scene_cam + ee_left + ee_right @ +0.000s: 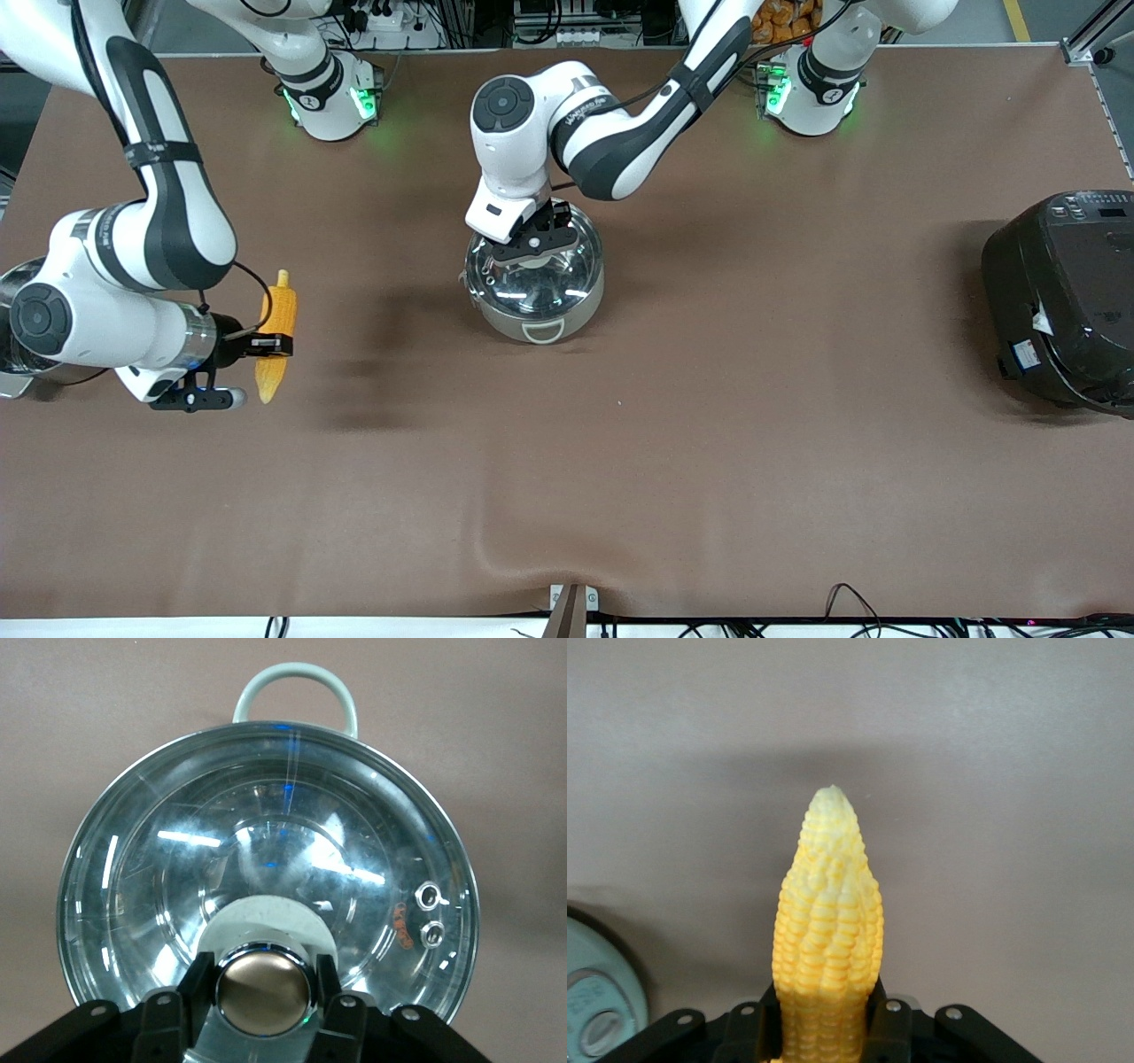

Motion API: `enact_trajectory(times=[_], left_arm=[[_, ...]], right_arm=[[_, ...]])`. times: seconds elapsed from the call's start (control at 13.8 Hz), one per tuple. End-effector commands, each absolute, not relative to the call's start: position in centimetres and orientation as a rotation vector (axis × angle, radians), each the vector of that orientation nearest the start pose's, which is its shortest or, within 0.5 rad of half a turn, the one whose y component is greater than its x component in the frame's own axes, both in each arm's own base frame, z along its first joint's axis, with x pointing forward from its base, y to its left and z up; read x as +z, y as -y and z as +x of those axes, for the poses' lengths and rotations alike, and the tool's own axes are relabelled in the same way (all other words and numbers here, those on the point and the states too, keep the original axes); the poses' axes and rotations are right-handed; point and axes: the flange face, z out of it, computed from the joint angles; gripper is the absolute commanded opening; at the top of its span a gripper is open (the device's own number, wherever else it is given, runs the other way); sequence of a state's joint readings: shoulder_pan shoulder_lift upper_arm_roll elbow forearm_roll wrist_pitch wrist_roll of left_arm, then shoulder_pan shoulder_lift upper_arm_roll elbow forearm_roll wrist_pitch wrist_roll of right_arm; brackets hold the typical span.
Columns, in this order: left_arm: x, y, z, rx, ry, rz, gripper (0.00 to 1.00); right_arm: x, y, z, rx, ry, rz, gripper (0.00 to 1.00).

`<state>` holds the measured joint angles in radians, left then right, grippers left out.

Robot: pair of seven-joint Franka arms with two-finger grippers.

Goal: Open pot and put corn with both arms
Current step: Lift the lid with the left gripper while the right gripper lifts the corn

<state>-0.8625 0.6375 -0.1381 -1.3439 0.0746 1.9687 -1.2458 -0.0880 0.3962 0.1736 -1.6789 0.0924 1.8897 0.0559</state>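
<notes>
The steel pot (576, 306) stands mid-table with its glass lid (554, 279) on it. My left gripper (534, 248) is right over it, its fingers shut on the copper-coloured knob (264, 997). In the left wrist view the lid (266, 842) fills the picture, with one pale grey handle (295, 682) past its rim. My right gripper (270, 344) is shut on the yellow corn (282, 306) around its thick end and holds it above the table toward the right arm's end. In the right wrist view the corn (828, 904) points away from the gripper (826, 1014), pale tip outward.
A big black rice cooker (1063, 301) stands at the left arm's end of the table. A steel vessel (11, 288) is mostly hidden under the right arm, and part of it shows at the left edge of the front view. Brown cloth covers the table (709, 461).
</notes>
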Motion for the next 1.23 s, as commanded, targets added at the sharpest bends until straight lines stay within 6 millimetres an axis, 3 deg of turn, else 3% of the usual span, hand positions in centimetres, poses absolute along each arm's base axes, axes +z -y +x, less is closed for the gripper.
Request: enact_trajectory(times=[0.0,0.14,0.29,0.43,0.58,0.72,0.87,1.01,1.16], left_arm=[[39.0,58.5,41.4,-0.033,0.403,-3.082,0.00],[41.7,56.6,42.3,-0.041,0.432,-3.057,0.00],[44.7,53.4,44.5,-0.073,0.412,-3.031,0.00],[48.2,48.2,48.2,-0.062,0.418,-3.037,0.00],[49.6,43.4,51.7,-0.038,0.523,-3.046,0.00],[49.9,38.1,54.4,0.013,0.525,-3.061,0.00],[48.9,32.2,56.0,0.051,0.479,-3.088,0.00],[46.6,25.9,56.1,0.032,0.390,-3.107,0.00],[42.6,20.2,55.8,0.017,0.286,-3.119,0.00]], right_arm=[[37.2,-5.7,63.8,0.290,-0.047,-2.988,0.30],[37.4,-5.9,63.7,0.299,-0.044,-2.987,0.31],[37.6,-6.8,63.6,0.307,-0.056,-2.986,0.31],[38.2,-8.5,63.3,0.312,-0.069,-2.988,0.32],[39.7,-10.7,63.1,0.309,-0.096,-2.984,0.33],[41.2,-14.0,62.7,0.329,-0.161,-2.986,0.33],[42.5,-17.6,62.0,0.323,-0.226,-2.994,0.33],[42.9,-20.7,61.0,0.332,-0.263,-2.993,0.33],[43.5,-23.9,59.8,0.321,-0.280,-3.013,0.33]])
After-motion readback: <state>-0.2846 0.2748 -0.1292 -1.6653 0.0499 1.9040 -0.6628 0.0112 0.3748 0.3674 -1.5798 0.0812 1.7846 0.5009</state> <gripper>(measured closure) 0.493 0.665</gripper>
